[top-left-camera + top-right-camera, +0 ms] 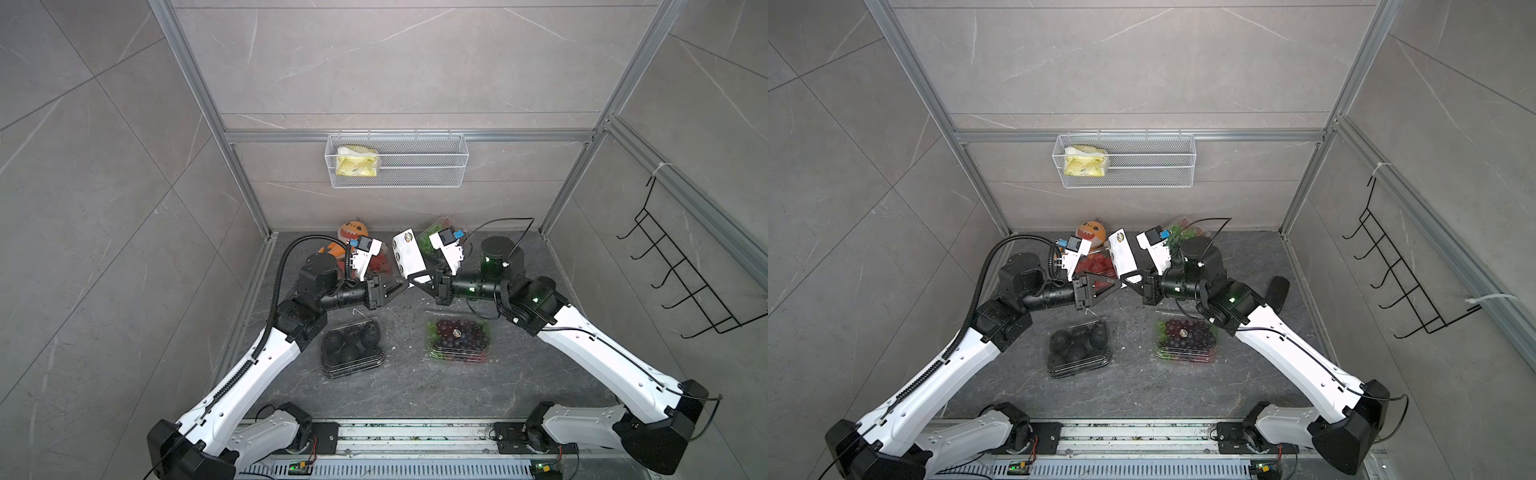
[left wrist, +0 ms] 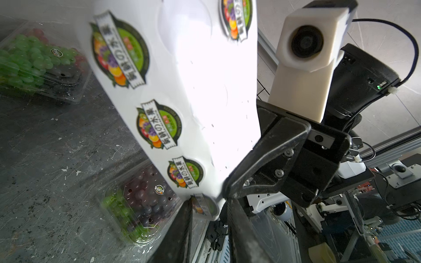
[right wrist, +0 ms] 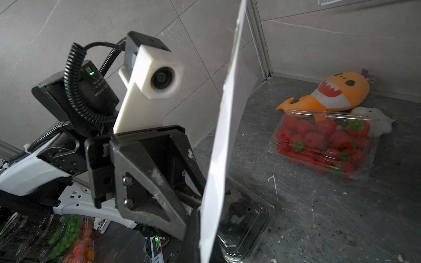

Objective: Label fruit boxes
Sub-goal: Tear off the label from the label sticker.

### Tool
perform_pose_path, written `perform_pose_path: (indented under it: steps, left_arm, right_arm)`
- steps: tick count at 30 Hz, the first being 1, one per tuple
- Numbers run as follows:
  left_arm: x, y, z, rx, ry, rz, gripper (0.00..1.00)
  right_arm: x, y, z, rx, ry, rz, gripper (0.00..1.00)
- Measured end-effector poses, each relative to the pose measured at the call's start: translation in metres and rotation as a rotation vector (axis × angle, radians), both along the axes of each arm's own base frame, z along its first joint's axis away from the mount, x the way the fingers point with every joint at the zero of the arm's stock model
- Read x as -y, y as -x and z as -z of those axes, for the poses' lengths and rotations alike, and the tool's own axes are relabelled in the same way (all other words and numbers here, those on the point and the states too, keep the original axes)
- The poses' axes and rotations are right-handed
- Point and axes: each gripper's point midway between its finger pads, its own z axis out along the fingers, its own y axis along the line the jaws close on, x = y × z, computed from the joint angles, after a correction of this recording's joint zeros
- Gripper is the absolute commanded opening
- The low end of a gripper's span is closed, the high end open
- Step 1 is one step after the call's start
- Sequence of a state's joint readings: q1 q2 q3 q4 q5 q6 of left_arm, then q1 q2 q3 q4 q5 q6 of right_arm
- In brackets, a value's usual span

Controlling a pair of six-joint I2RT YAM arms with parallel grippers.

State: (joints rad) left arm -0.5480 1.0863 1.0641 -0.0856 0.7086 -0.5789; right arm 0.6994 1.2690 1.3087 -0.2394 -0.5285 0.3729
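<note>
Peel stage of labelling. Right gripper [image 1: 419,280] is pressed together on the lower edge of the white sheet of round fruit stickers [image 1: 409,255], holding it raised and steeply tilted above the middle of the dark stone tabletop [image 1: 395,386]. Left gripper [image 1: 397,288] meets the sheet's bottom corner. In the left wrist view its jaws stand slightly spread, straddling the lowest round sticker [image 2: 202,205], whose rim seems to lift off the backing; contact by the pads cannot be confirmed.

The clear plastic punnet of purple grapes [image 1: 457,338] and the clear plastic punnet of green grapes [image 2: 34,61] each carry a small round label on the lid. None shows on the clear plastic punnet of dark round fruits [image 1: 351,345], which lies on the tabletop near the left arm. None shows either on the clear plastic punnet of red strawberries [image 3: 323,145], at the back beside the orange plush toy [image 3: 337,93]. These two probably remain.

Good practice for this step:
- Close on the free rim only, not on the backing.
- Draw the sticker away low and along the sheet, with the right gripper holding the backing taut.
- Take as little of the adhesive face as possible between the pads, so that it releases cleanly on a lid.

Likely fault: the sheet bends and the sticker folds on itself.
</note>
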Motion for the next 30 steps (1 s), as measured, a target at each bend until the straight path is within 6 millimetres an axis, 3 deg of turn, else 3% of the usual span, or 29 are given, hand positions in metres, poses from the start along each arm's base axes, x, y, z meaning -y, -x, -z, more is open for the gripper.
perform_pose_path:
  steps: [5, 10, 30]
  left_arm:
    - [0.0, 0.0, 0.001, 0.002, -0.003, 0.0, 0.18]
    - [0.0, -0.002, 0.002, 0.004, -0.007, -0.007, 0.0]
    - [-0.015, -0.017, 0.016, -0.001, -0.083, -0.14, 0.0]
  right_arm:
    - [0.001, -0.001, 0.0, 0.001, 0.0, 0.003, 0.0]
    - [0.0, 0.0, 0.0, -0.001, -0.002, -0.004, 0.0]
    - [0.003, 0.0, -0.004, 0.01, -0.004, 0.011, 0.0]
